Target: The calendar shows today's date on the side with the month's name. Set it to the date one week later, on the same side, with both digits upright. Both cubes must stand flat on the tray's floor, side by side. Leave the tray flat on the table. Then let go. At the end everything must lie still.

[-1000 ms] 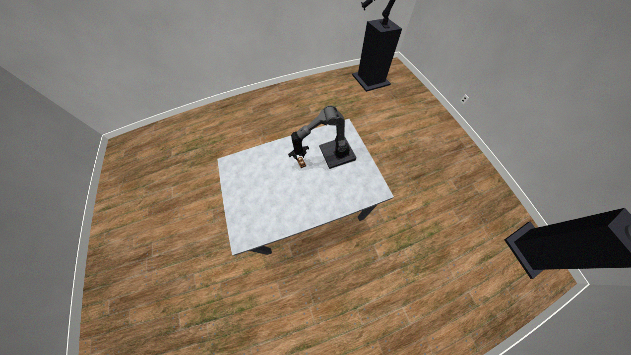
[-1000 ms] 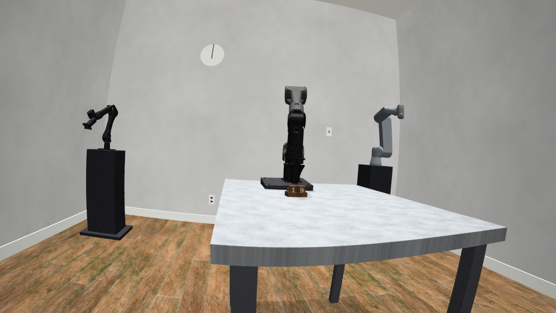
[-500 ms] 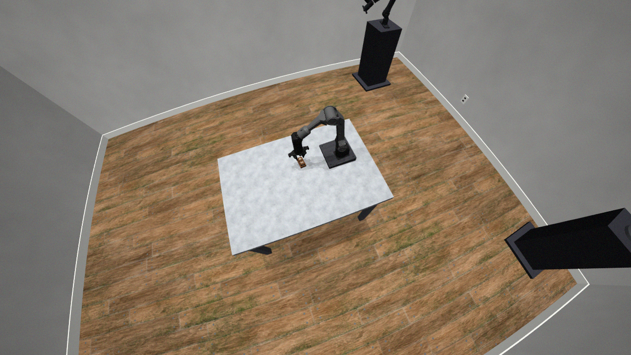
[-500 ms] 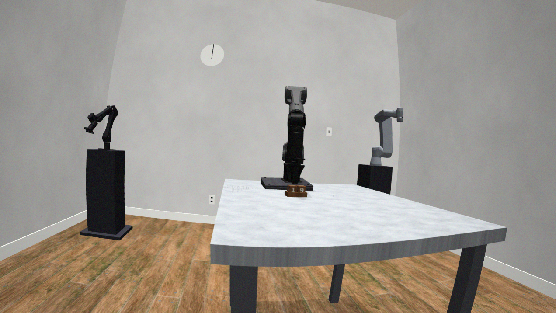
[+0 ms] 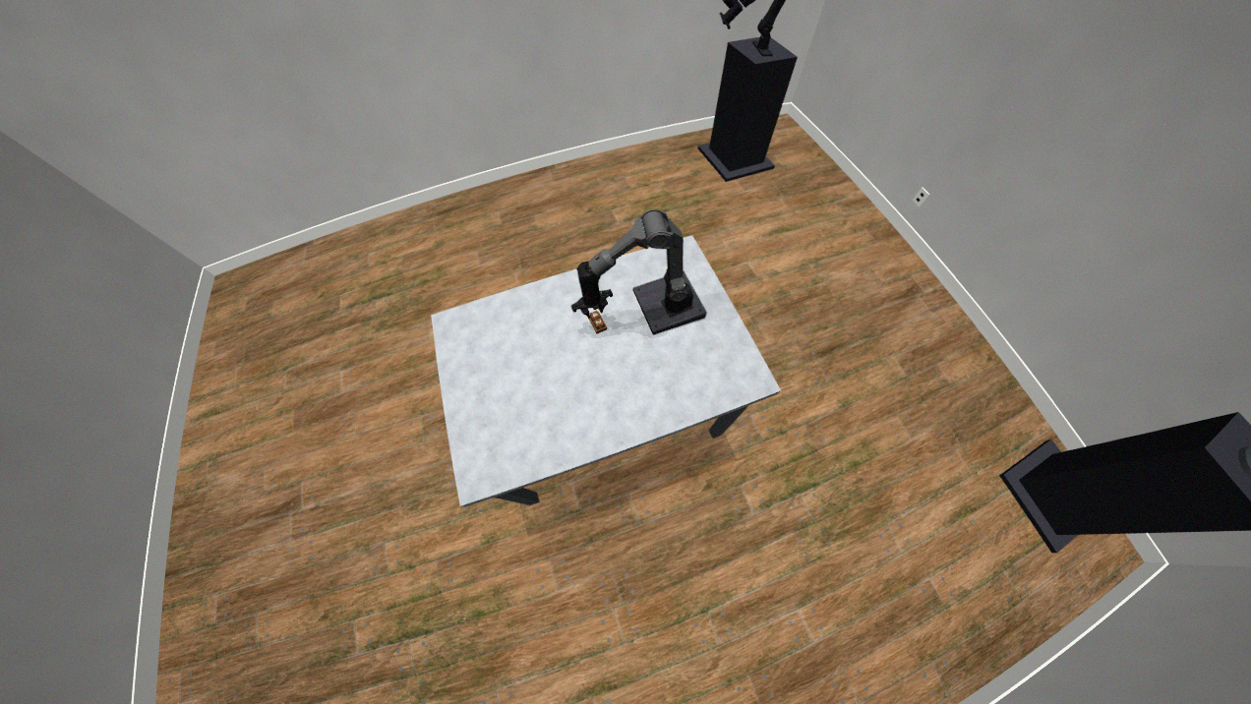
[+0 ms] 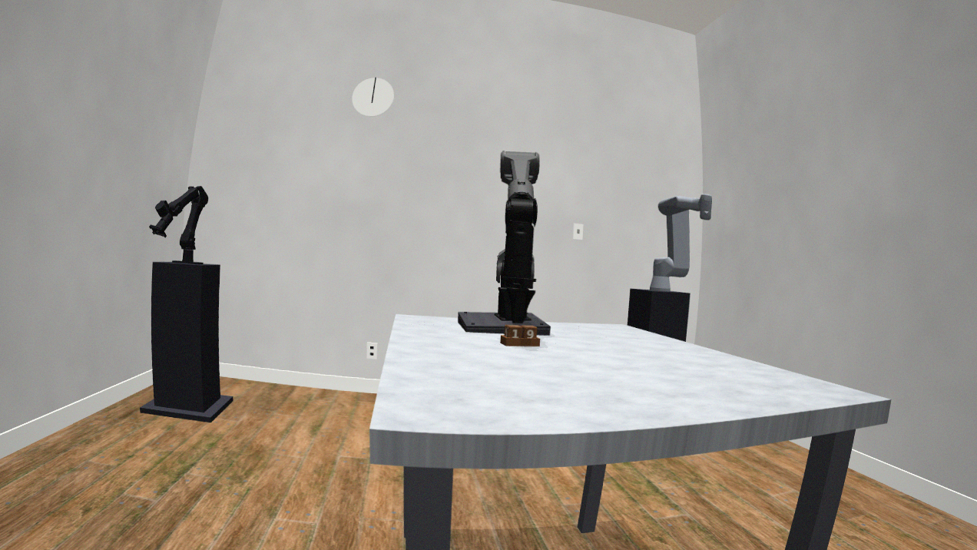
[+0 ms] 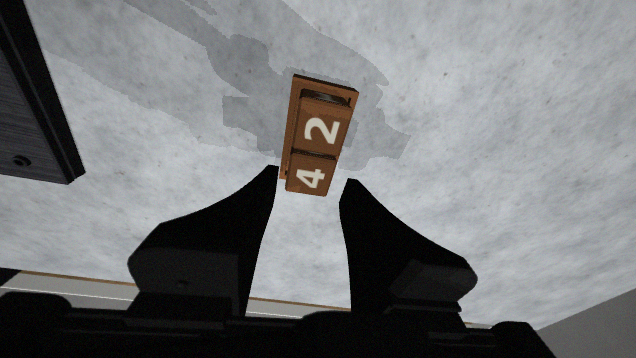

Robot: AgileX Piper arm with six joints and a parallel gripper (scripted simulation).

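A small brown wooden calendar tray stands flat on the grey table with two brown cubes side by side in it. In the wrist view the near cube point(image 7: 310, 176) shows a 4 on top and the far cube point(image 7: 321, 131) shows a 2 on top. In the exterior view the calendar point(image 6: 520, 339) shows 1 and 9 on its front. My gripper point(image 7: 311, 185) is open and empty. It points down above the calendar, with the near cube just beyond its fingertips. It also shows in the top view point(image 5: 591, 308).
The arm's black base plate point(image 5: 669, 308) lies on the table just behind the calendar; its edge shows in the wrist view point(image 7: 30, 115). Black pedestals with other arms point(image 6: 184, 334) stand on the floor away from the table.
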